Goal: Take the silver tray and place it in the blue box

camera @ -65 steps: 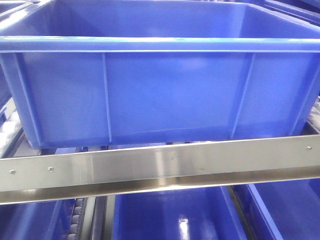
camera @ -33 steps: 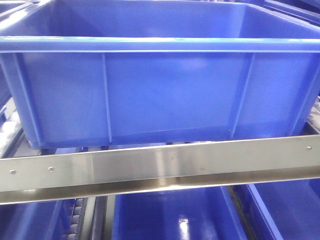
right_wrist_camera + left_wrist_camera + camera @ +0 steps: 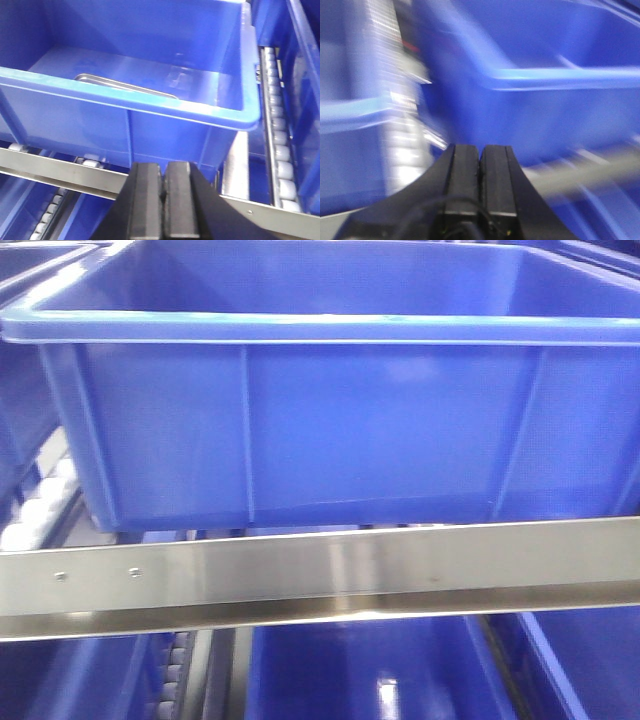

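Right wrist: silver tray [image 3: 125,86] inside blue box [image 3: 150,107].

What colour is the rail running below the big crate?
Shiny silver metal rail, clearest in the exterior front-facing view.

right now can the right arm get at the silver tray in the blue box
Probably, but not straight ahead. The silver tray lies on the floor of the blue box, behind its near wall. The right gripper sits shut below the rim, so it would need to rise over the open top.
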Motion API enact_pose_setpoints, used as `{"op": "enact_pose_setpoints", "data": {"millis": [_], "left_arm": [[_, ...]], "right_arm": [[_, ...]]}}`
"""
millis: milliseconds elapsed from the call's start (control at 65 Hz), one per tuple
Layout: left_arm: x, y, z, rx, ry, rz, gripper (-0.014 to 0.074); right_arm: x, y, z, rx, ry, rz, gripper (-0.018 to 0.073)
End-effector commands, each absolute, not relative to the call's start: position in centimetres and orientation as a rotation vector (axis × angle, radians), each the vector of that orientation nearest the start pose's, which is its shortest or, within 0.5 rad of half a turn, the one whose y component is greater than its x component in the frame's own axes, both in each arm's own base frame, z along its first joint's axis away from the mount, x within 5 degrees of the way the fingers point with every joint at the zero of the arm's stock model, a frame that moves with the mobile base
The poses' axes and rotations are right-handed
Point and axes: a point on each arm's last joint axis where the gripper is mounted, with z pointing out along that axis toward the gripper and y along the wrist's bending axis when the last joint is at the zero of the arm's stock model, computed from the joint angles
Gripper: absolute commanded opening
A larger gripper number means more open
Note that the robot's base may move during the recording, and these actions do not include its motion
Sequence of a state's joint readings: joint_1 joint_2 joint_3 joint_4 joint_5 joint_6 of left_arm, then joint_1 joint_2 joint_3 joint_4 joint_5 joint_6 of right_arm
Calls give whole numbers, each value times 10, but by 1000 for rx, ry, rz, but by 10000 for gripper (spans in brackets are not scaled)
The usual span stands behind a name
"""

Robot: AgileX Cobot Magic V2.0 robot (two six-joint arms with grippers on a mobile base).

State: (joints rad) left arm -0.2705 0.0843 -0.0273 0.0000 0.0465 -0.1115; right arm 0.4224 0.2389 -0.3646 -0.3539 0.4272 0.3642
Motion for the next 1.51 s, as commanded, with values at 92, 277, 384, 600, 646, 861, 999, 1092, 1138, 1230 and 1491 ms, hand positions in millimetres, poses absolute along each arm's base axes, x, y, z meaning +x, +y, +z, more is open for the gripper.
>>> {"op": "enact_pose_setpoints", "data": {"millis": [92, 277, 384, 600, 646, 861, 999, 1092, 1138, 1230, 1491], "left_arm": [[56, -7, 213, 10, 1421, -199, -105], [54, -3, 214, -47, 1392, -147, -105], [54, -2, 214, -63, 1391, -128, -105], [54, -1, 214, -68, 1390, -122, -105], [54, -1, 214, -68, 1390, -122, -105], [54, -1, 214, -68, 1390, -122, -105], [54, -1, 214, -68, 1390, -122, -105], [54, -1, 214, -68, 1390, -122, -105], [54, -1, 214, -68, 1390, -122, -105], [54, -1, 214, -68, 1390, -122, -105], [54, -1, 214, -68, 1392, -122, -105]], "right_arm": [[64, 16, 300, -257, 1648, 217, 55], [64, 16, 300, -256, 1650, 216, 55], [64, 16, 300, -256, 1651, 215, 55], [64, 16, 300, -256, 1651, 215, 55], [64, 16, 300, -256, 1651, 215, 55], [64, 16, 300, -256, 1651, 215, 55], [64, 16, 300, -256, 1653, 214, 55], [64, 16, 300, -252, 1651, 212, 55], [64, 15, 299, -264, 1653, 177, 55], [65, 14, 291, -288, 1670, 97, 55], [59, 4, 245, -68, 1517, 26, 55]]}}
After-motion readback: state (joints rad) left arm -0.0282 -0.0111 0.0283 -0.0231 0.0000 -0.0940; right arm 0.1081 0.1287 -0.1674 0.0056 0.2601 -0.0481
